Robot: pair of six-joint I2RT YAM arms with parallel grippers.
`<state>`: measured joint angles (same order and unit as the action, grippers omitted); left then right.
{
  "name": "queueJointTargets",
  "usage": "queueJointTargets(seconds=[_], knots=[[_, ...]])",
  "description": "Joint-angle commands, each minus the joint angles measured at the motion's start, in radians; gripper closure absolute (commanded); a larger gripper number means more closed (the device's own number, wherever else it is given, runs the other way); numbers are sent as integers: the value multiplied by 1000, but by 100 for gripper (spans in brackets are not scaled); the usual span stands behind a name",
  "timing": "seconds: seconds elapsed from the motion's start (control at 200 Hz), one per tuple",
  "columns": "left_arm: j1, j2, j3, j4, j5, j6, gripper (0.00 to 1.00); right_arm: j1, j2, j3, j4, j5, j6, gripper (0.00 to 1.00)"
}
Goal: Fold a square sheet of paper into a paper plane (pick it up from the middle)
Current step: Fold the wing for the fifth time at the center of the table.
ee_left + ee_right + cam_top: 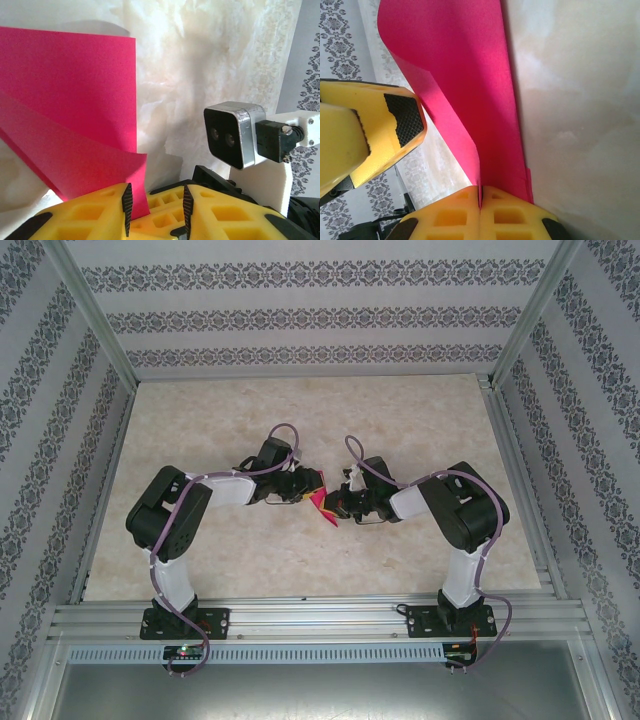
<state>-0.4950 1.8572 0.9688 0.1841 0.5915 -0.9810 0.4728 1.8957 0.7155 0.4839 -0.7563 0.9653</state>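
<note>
We are pinching the paper in the shut right end effector, over the counter. Just beside it, the left end effector is standing partly open, one pad touching the paper, gripping nothing. We are judging that the right pinch should hold firm while the left re-grips squarely.

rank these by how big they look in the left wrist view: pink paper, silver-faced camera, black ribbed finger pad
1. pink paper, largest by far
2. silver-faced camera
3. black ribbed finger pad, a thin strip
The pad sits nearest the lens, so real sizes are unsure.
</note>
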Motion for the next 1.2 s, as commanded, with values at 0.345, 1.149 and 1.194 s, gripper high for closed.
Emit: queueJointTargets(seconds=[0.345,1.149,1.194], knots=[[-16,63,11,83,30,-5,61,-16,60,-22,-53,67,53,95],[-21,13,-49,225,-5,-22,49,-13,75,-81,83,95,181,99],[-22,25,-38,228,1,-19,49,-16,78,-83,87,98,183,99]])
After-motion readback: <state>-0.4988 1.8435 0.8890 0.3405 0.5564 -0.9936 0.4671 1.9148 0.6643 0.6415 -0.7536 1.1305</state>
